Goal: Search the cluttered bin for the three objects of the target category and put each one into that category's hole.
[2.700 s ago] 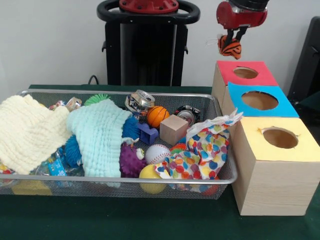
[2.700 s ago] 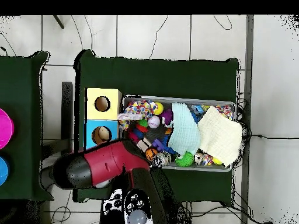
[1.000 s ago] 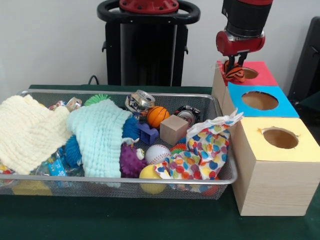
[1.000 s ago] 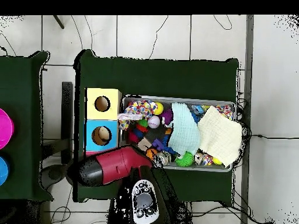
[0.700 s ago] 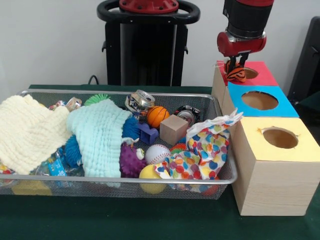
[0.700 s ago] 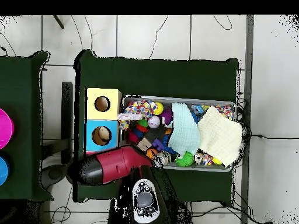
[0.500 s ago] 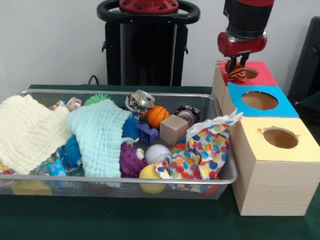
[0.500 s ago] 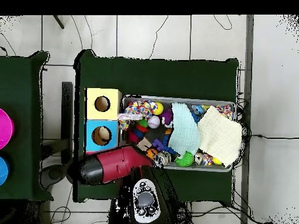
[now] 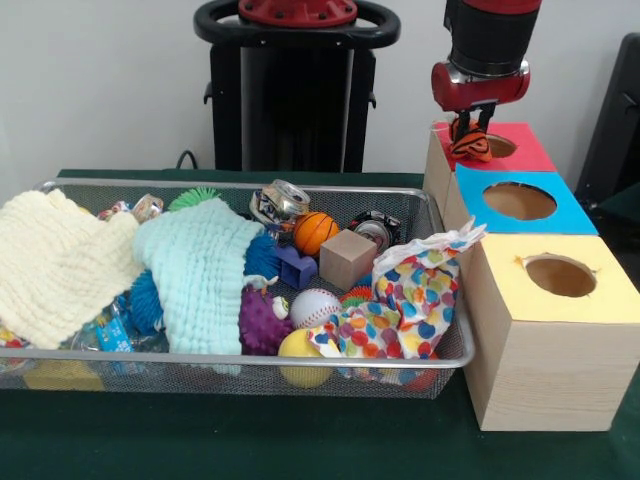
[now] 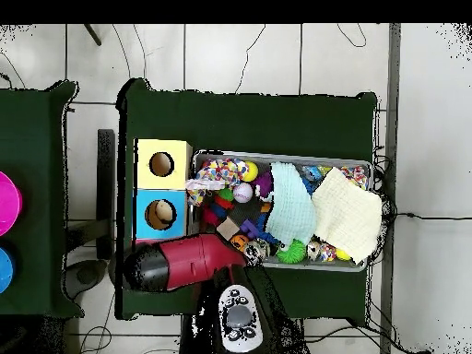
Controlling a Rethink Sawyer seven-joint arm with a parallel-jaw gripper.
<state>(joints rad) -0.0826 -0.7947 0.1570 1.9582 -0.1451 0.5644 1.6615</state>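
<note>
An orange-and-black striped toy (image 9: 470,148) hangs in my gripper (image 9: 470,136), which is shut on it. It hovers just above the left rim of the hole in the red-topped box (image 9: 510,148). In front of that box stand the blue-topped box (image 9: 520,201) and the yellow-topped box (image 9: 560,276), each with a round hole. In the overhead view my red arm (image 10: 180,265) covers the red box and the gripper; the blue box (image 10: 160,214) and yellow box (image 10: 161,164) show.
The wire bin (image 9: 250,362) left of the boxes holds a cream cloth (image 9: 55,265), a mint cloth (image 9: 200,275), a spotted cloth (image 9: 410,300), a small basketball (image 9: 315,232), a baseball (image 9: 315,307), a wooden cube (image 9: 347,258), a can (image 9: 278,205) and spiky balls.
The gripper came down with the striped toy from high above the boxes to the red box's hole. Over the last half second it shifted only slightly left.
</note>
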